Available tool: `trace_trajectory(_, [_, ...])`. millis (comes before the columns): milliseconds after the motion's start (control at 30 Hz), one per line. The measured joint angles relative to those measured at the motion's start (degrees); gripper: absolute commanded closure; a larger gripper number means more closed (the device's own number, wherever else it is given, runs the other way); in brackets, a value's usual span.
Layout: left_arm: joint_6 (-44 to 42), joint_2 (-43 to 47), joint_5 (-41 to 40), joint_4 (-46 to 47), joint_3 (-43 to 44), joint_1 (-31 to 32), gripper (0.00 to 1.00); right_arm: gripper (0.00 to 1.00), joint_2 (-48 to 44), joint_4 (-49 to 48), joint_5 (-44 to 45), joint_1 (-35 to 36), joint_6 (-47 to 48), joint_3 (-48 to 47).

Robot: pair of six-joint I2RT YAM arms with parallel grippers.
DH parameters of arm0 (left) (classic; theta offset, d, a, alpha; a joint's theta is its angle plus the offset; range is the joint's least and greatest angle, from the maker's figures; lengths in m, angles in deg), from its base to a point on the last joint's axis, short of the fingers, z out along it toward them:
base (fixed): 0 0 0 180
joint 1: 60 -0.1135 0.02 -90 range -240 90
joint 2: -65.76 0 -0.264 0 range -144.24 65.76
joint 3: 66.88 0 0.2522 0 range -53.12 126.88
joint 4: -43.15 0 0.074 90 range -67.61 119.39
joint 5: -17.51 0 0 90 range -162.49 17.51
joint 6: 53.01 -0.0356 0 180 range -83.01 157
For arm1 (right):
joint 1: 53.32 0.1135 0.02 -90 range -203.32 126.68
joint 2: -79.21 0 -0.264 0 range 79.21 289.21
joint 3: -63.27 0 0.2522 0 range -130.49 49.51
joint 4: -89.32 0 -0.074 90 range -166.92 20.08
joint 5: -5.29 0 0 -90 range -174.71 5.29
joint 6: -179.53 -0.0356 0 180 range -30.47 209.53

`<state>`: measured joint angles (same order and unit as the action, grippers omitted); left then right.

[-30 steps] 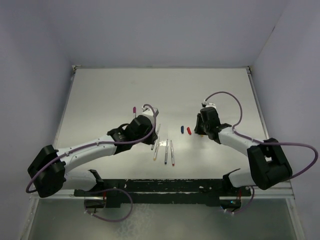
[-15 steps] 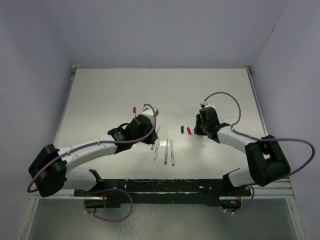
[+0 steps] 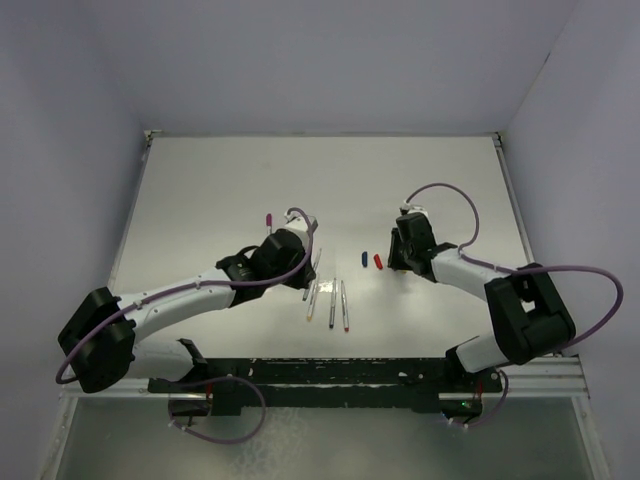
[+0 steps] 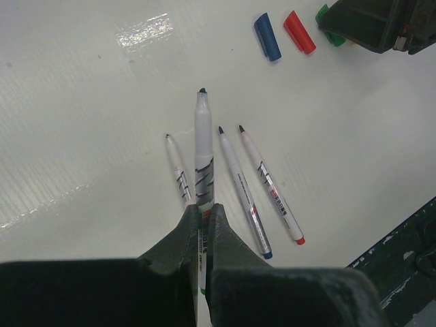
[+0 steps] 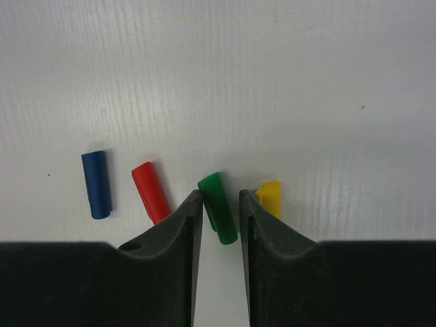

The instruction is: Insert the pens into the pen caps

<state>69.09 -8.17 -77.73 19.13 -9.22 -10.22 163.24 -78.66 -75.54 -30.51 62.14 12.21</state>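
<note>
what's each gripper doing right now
left gripper: closed on a pen
right gripper: fingers around the green cap, cannot tell if clamped

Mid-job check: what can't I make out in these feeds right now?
1. Right wrist view: it is unclear whether the right end effector presses the green cap or merely flanks it.
2. Right wrist view: the yellow cap is partly hidden behind one finger.
3. Top view: both caps sit hidden under that end effector; the purple item is too small to identify.
4. Left wrist view: the held pen has its rear buried in the left end effector.
</note>
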Motion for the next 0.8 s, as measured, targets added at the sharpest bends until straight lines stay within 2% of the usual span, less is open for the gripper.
trace_trajectory(367, [0.0, 0.0, 0.3, 0.1, -0.2, -0.3, 1.00, 0.74, 1.0, 0.6, 0.2, 0.0, 0.0, -1.0])
trace_trajectory(467, [0.0, 0.0, 0.4, 0.3, -0.4, -0.4, 1.00, 0.82, 1.6, 0.5, 0.2, 0.0, 0.0, -1.4])
trace_trajectory(567, [0.0, 0.0, 0.5, 0.4, -0.5, -0.6, 1.00, 0.99, 2.3, 0.2, 0.1, 0.0, -0.1, -1.9])
trace_trajectory(800, [0.0, 0.0, 0.5, 0.4, -0.7, -0.7, 1.00, 1.00, 4.0, -0.7, 0.0, 0.4, -0.3, -3.3])
